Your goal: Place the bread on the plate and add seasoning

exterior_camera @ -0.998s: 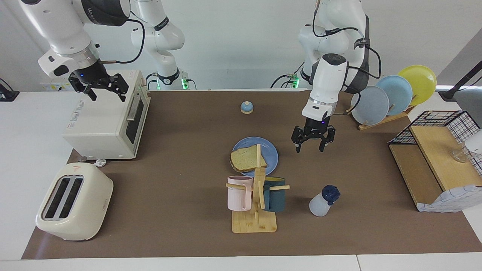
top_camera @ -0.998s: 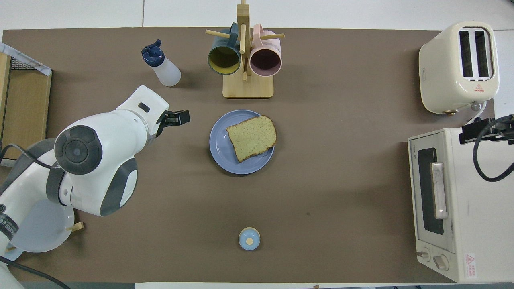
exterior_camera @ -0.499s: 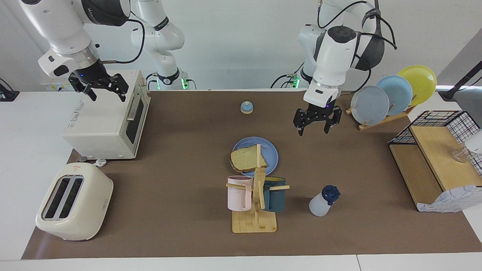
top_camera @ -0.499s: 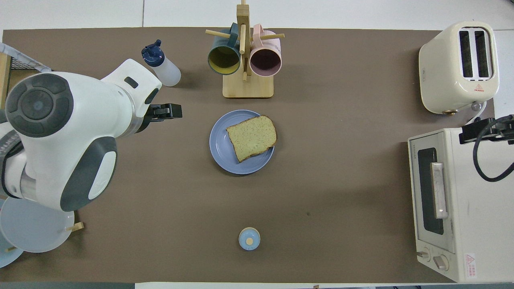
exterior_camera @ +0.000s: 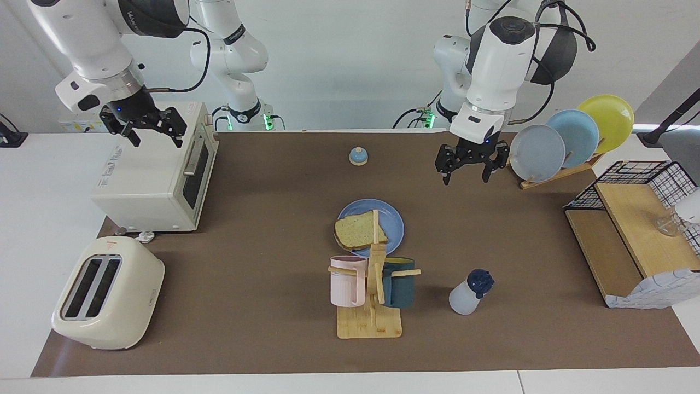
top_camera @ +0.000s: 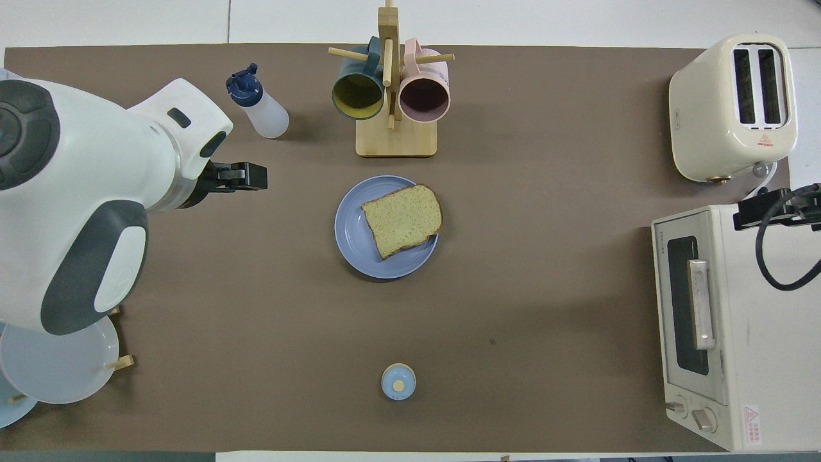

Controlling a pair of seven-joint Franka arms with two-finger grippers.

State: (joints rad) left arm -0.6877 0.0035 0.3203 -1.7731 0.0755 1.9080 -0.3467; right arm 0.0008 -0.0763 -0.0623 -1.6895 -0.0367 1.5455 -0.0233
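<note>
The bread [exterior_camera: 358,230] lies flat on the blue plate [exterior_camera: 392,218] in the middle of the brown mat, its crust overhanging the rim a little. The seasoning bottle [exterior_camera: 468,293], white with a navy cap, stands farther from the robots than the plate, beside the mug rack toward the left arm's end. My left gripper [exterior_camera: 465,179] hangs open and empty over bare mat between the plate and the rack of upright plates. My right gripper [exterior_camera: 156,143] waits open and empty over the toaster oven [exterior_camera: 153,175]. From overhead the bread [top_camera: 403,219], plate [top_camera: 351,234] and bottle [top_camera: 260,109] show unobstructed.
A wooden mug rack [exterior_camera: 371,320] with a pink and a dark teal mug stands just past the plate. A small bell [exterior_camera: 358,156] sits near the robots. A toaster [exterior_camera: 106,293] is at the right arm's end; a plate rack [exterior_camera: 569,139] and wire-and-wood shelf [exterior_camera: 634,230] at the left arm's end.
The left gripper has risen and drawn back from beside the plate toward the robots and the plate rack, still open and empty. The right arm, bread and bottle have not moved.
</note>
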